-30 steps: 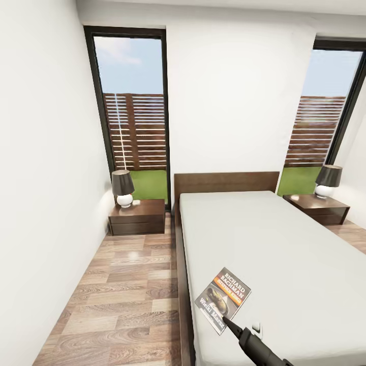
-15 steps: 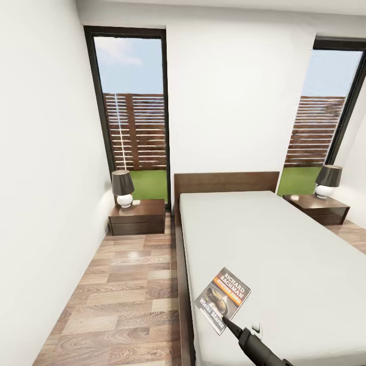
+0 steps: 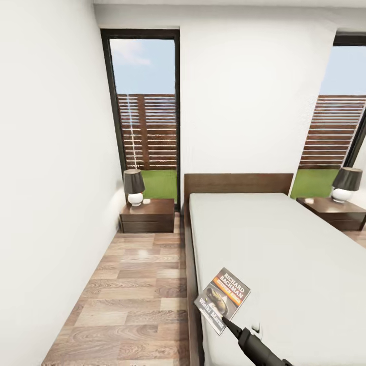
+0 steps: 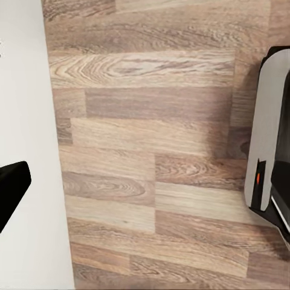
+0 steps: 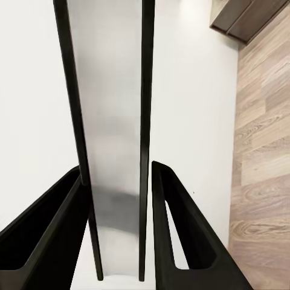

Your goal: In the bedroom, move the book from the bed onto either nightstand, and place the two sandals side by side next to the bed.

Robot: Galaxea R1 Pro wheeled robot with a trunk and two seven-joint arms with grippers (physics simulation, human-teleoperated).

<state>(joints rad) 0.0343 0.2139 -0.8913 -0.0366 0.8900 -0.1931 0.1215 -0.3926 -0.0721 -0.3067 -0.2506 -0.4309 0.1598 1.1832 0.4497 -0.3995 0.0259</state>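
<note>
1. Your right gripper (image 5: pixel 118 170) is clamped on the book (image 5: pixel 115 90). In the right wrist view the book stands edge-on between the two black fingers (image 5: pixel 181 235), which press against its covers.
2. In the head view, the gripper's dark tip (image 3: pixel 227 322) pinches the lower corner of the book (image 3: pixel 222 300). The book sits tilted, cover toward you, with white author lettering, an orange band and a photo.
3. The book is over the near left part of the bed (image 3: pixel 284 244), by the mattress edge. You cannot tell whether it touches the mattress.
4. Your left gripper shows as two black fingers, wide apart, at the edges of the left wrist view, over wood floor (image 4: pixel 151 133) next to a white wall. It is open.
5. A dark nightstand (image 3: pixel 148 216) stands left of the headboard, holding a lamp (image 3: pixel 134 187) with a dark shade.
6. A second nightstand (image 3: pixel 338 213) with a matching lamp (image 3: pixel 346 184) stands on the bed's right.
7. Tall black-framed windows (image 3: pixel 145 112) behind show a slatted fence and grass.
</note>
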